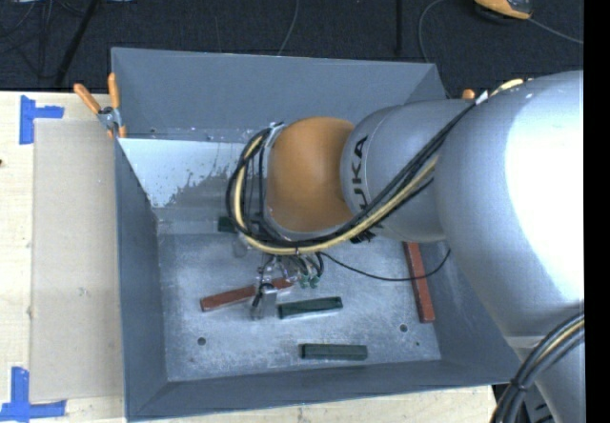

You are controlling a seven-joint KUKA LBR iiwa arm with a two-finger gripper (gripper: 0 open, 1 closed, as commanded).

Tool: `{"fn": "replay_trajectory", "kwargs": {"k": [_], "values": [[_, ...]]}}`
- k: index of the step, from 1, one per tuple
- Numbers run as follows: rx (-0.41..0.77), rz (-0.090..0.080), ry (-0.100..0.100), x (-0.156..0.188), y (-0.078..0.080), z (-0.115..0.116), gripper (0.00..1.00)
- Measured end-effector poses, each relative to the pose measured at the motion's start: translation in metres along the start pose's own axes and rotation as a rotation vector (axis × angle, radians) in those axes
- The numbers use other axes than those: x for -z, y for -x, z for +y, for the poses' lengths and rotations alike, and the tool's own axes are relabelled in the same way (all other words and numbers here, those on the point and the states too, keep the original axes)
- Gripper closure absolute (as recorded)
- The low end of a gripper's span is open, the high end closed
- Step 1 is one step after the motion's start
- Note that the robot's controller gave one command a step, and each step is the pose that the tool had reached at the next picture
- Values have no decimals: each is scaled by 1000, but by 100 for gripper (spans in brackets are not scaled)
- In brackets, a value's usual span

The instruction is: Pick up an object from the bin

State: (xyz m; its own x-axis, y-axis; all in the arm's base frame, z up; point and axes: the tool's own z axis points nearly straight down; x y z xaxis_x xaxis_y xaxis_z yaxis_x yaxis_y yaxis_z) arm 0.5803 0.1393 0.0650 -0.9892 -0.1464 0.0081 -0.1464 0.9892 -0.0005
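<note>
My gripper (pixel 266 295) is low over the bin floor, a little left of the middle, under the orange wrist cover. A flat reddish-brown stick (pixel 227 300) lies on the floor, and its right end runs in under the gripper. A dark green bar (pixel 310 308) lies just right of the gripper, almost touching it. A second dark green bar (pixel 334 352) lies further toward the front wall, apart from the gripper.
A longer reddish-brown strip (pixel 417 282) lies along the right side of the floor. A small dark thing (pixel 226 224) sits by the back slope, half hidden by the cables. The arm covers the bin's right rear part.
</note>
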Motion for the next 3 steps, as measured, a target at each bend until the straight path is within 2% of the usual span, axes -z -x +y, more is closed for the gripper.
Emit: {"fn": "replay_trajectory", "kwargs": {"k": [1,2,3], "values": [[-3,-7,1,5,3,0,100],[-28,-17,2,174,-9,3,100],[216,-7,0,157,-22,-32,100]]}}
